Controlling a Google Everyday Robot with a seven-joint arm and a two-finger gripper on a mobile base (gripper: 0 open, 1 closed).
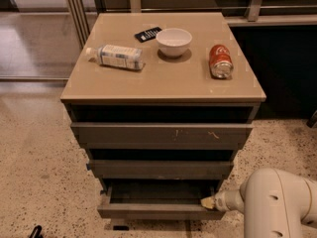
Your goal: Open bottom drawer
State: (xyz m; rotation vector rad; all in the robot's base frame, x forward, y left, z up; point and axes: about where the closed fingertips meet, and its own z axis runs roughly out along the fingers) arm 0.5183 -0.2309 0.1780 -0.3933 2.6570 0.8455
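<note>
Arm: the white arm (277,207) fills the lower right corner, low by the floor.
Gripper: the gripper (210,202) has its tan tip at the right end of the bottom drawer (158,210), seemingly touching the front's upper edge. It is shut; I cannot tell whether it grasps anything.
Bottom drawer: lowest of three, partly out, with its dark inside showing.
Risk: pulling from the far right end could skew and jam the drawer, or the tip could slip off.
Cabinet top (168,81): a jolt might roll the lying bottle (115,57) or red can (220,61).
</note>
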